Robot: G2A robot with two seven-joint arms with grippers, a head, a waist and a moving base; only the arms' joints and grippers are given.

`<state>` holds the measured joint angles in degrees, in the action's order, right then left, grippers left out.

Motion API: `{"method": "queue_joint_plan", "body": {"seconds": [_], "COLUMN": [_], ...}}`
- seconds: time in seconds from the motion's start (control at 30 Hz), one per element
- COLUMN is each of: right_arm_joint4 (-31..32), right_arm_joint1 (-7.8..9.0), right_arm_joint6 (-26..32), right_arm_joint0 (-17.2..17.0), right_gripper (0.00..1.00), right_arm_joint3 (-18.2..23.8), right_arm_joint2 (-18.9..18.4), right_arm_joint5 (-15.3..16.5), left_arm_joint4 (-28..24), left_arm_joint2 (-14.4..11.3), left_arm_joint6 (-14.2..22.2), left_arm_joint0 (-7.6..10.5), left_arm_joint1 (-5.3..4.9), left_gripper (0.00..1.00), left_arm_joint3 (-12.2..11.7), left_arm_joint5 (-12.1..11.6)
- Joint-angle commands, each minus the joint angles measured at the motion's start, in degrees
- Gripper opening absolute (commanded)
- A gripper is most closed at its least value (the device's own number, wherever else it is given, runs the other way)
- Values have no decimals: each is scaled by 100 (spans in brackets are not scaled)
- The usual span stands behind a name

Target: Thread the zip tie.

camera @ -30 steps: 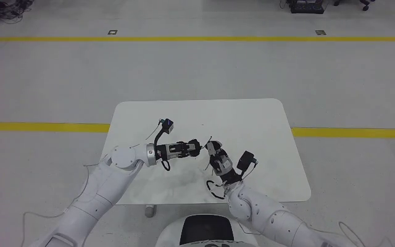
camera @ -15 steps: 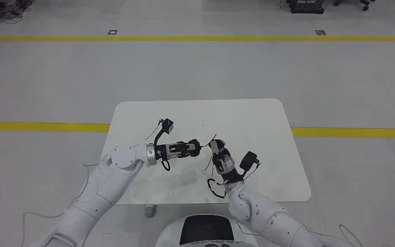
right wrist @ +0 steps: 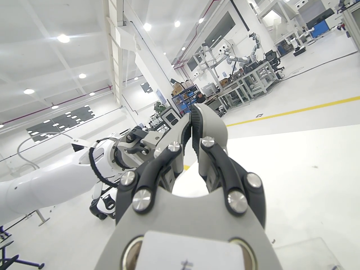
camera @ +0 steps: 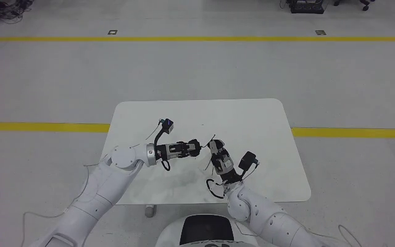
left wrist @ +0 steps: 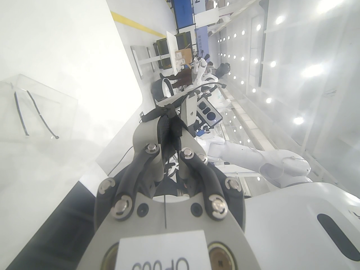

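Pale workshop floor [camera: 197, 68] crossed by yellow lines [camera: 55, 126] surrounds a white counter [camera: 259, 117] with rounded corners. Two white robot arms meet above the middle of this counter. The left arm [camera: 117, 167] comes in from one side, and the right arm [camera: 265, 213] rises from the near edge. The left tool [camera: 196, 147] and the right tool [camera: 212, 147] face each other with their tips just beside one another and lifted off the surface. Seen from the left wrist, the left tool's fingers are drawn close together, with a dark strap and a small dark knot pinched at the tips. Seen from the right wrist, the right tool's ribbed fingers are pressed flat against each other, with a fine dark strand poking out beyond them. A clear tray [left wrist: 56, 99] sits on the counter off to one side of the left tool, well apart from it. The zip tie [camera: 211, 139], a thin black strand, runs between the two tools and sticks up past the right tool's tips. Two loose ties [left wrist: 21, 113], thin and black, lie side by side inside the tray.
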<state>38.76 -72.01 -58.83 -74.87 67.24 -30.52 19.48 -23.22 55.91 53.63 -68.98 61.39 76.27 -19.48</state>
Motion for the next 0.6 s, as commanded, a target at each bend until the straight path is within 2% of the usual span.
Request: {"method": "queue_joint_plan", "body": {"seconds": [0.0, 0.03, 0.13, 0.23, 0.57], "right_arm_joint4": [0, 0, -12, 76, 316], "right_arm_joint1": [0, 0, -1, 7, 8], "right_arm_joint6": [0, 0, 137, 190, 364], "right_arm_joint0": [0, 0, -45, -147, -402], "right_gripper": [0, 0, 0, 0, 0], "right_arm_joint3": [0, 0, 73, 158, 365], "right_arm_joint2": [0, 0, -71, -207, -580], "right_arm_joint5": [0, 0, -48, -57, 0], "left_arm_joint4": [0, 0, 188, 221, 724], "left_arm_joint2": [0, 0, -23, 39, 265], "left_arm_joint6": [0, 0, -345, -398, -646], "left_arm_joint0": [0, 0, -57, -90, -336], "left_arm_joint1": [0, 0, 3, -10, -50], "left_gripper": [0, 0, 0, 0, 0], "left_arm_joint3": [0, 0, -25, -19, 331], "left_arm_joint5": [0, 0, 0, 0, 0]}}
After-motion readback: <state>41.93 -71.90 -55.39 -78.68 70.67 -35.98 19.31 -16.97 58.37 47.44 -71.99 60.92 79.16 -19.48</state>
